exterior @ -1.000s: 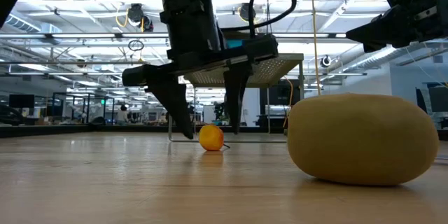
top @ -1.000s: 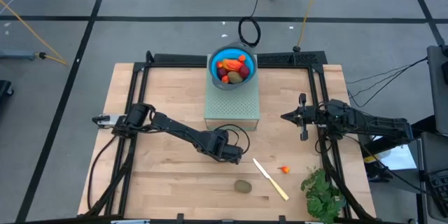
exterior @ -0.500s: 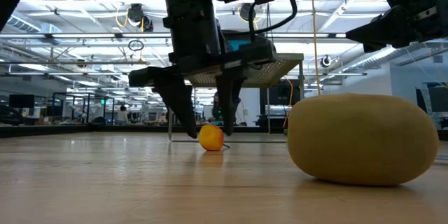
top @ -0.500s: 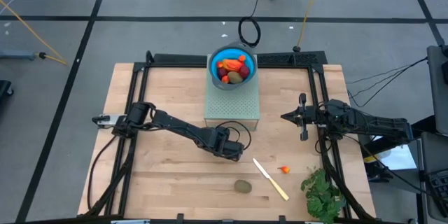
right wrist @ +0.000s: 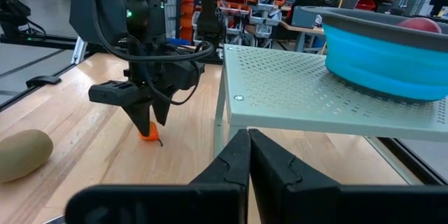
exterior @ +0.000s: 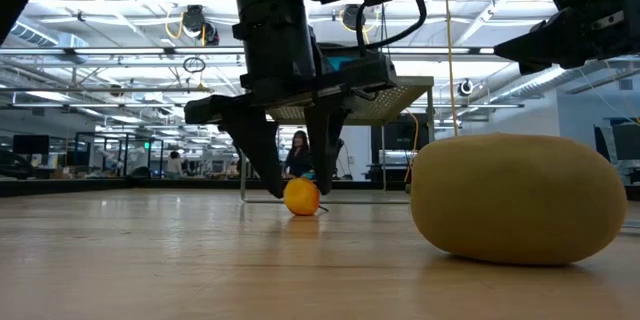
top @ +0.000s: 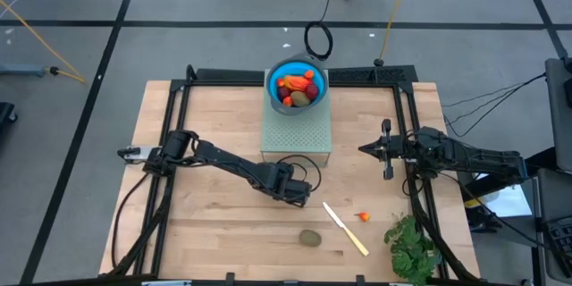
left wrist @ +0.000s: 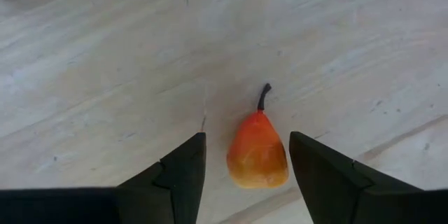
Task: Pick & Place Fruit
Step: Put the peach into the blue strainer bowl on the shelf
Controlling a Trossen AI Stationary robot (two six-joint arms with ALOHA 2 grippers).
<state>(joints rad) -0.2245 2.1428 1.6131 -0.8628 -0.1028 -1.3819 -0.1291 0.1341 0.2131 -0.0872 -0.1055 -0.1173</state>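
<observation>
- Two fingers of the left gripper [left wrist: 245,171] are down on either side of a small orange pear [left wrist: 257,152], with a gap showing on both sides, so nothing is gripped yet. They're at a middling width, not wide and not pinched.
- The pear lies on the bare worktop [top: 206,223] near the middle, in front of the grey stand [top: 296,136] that carries the blue bowl [top: 297,87]. Its thin stem points away from the wrist.
- In the low view the fingers look to reach only down to the pear's upper half, so I'd say height is a bit too much. Need to go a little lower before closing.
- Tip: close on the fat lower part of the pear, not the narrow neck. The neck tapers and I'd expect it to squirt out.
- It sits a bit nearer one finger than the other, so a slow squeeze should let it slide to centre instead of rolling off.
- After that, lift straight up before swinging over. The bowl sits high on its stand and already holds several pieces of fruit.
- The right gripper [right wrist: 246,155] waits off to the right of the stand, fingers pressed together and holding nothing.
- A brown-green kiwi [top: 309,238] and a tiny orange-red bit [top: 364,216] lie out near the front edge, apart from this grab.
</observation>
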